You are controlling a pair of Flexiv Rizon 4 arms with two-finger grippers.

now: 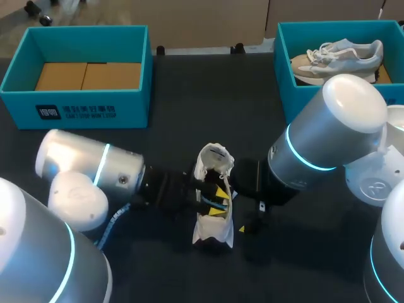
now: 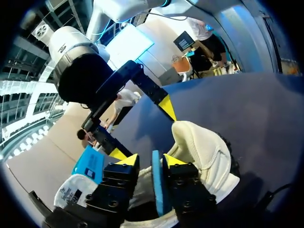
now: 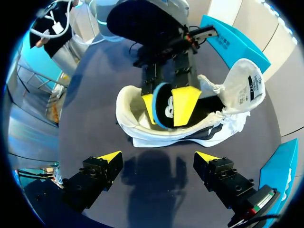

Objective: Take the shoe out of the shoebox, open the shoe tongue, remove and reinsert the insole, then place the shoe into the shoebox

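Currently: insole (image 2: 157,190) pinched upright by left gripper (image 2: 149,160) inside shoe (image 3: 142,137); right gripper (image 3: 156,159) spread wide, near shoe's flank, not touching.

Two teal shoeboxes (image 1: 76,113) (image 1: 284,76), two shoes (image 1: 213,232) (image 1: 338,57), one blue insole (image 3: 164,111), two arms (image 1: 88,167) (image 1: 322,139).
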